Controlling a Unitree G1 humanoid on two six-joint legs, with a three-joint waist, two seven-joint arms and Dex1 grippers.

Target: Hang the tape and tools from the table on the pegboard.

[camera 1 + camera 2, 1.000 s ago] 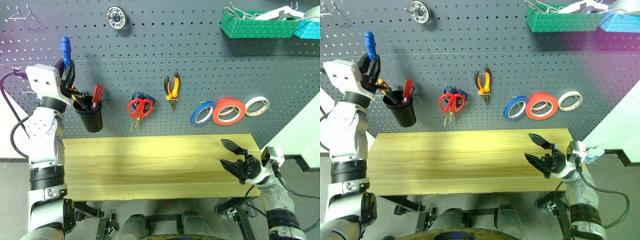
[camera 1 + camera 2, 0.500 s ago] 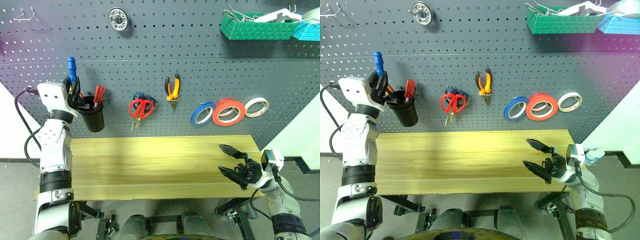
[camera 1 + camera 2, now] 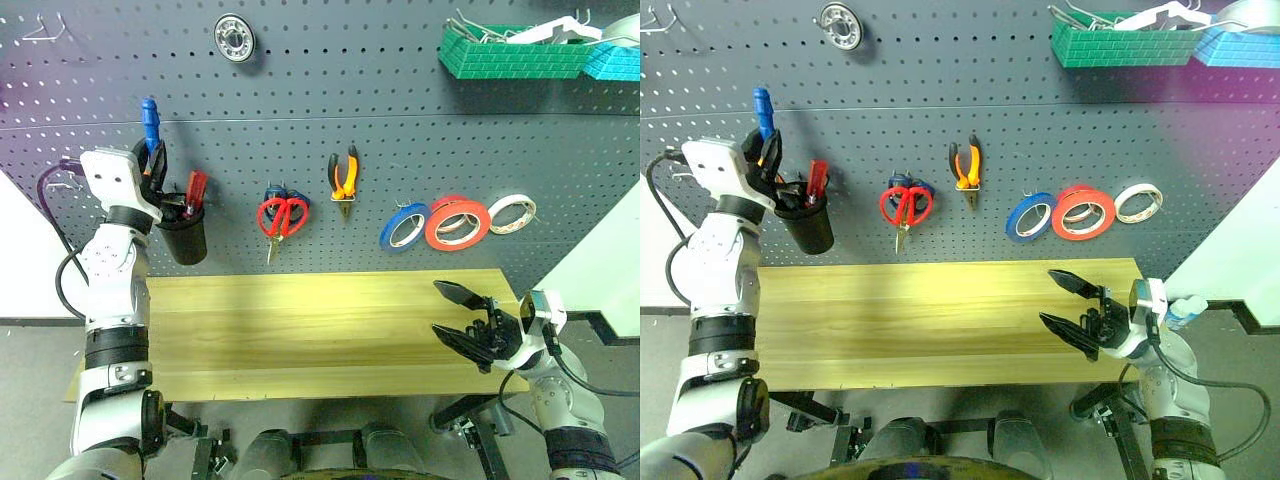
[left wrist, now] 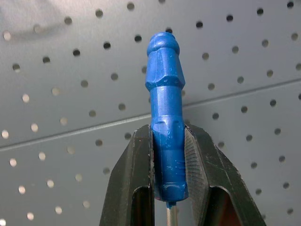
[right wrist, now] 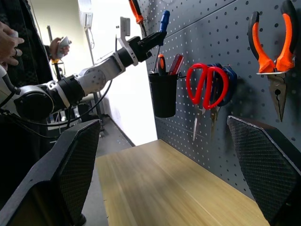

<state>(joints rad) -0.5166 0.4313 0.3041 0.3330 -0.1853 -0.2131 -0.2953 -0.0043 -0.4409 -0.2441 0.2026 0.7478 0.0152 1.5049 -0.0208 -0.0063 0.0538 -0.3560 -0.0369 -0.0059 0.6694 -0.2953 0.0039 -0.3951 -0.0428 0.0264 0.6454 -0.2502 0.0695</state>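
The small blue-handled screwdriver point(image 4: 166, 122) stands nearly upright in the left gripper point(image 3: 152, 172), rounded butt end up, thin metal shaft running down from the handle between the two black fingers, which are clamped on the lower half of its faceted plastic grip. It sits right over the black cup point(image 3: 183, 236) hanging on the pegboard point(image 3: 400, 90), close against the dark grey perforated panel. That cup holds a red-handled screwdriver point(image 3: 194, 190) and an orange-handled one point(image 5: 160, 62), handles up.

Along the board hang the red-handled scissors point(image 3: 281, 215), blades pointing down, in front of a blue-handled pair point(image 5: 228, 83); then the orange-and-black pliers point(image 3: 344, 176), jaws down. Further right hang a blue roll point(image 3: 404, 225), the wide red ring of tape point(image 3: 457, 223) and a smaller white roll point(image 3: 513, 212).

Up top sit a green basket point(image 3: 510, 52) and a blue one point(image 3: 616, 60).

The right gripper point(image 3: 458, 311) hovers spread wide over the right end of the pale plank table point(image 3: 300, 330), holding nothing.
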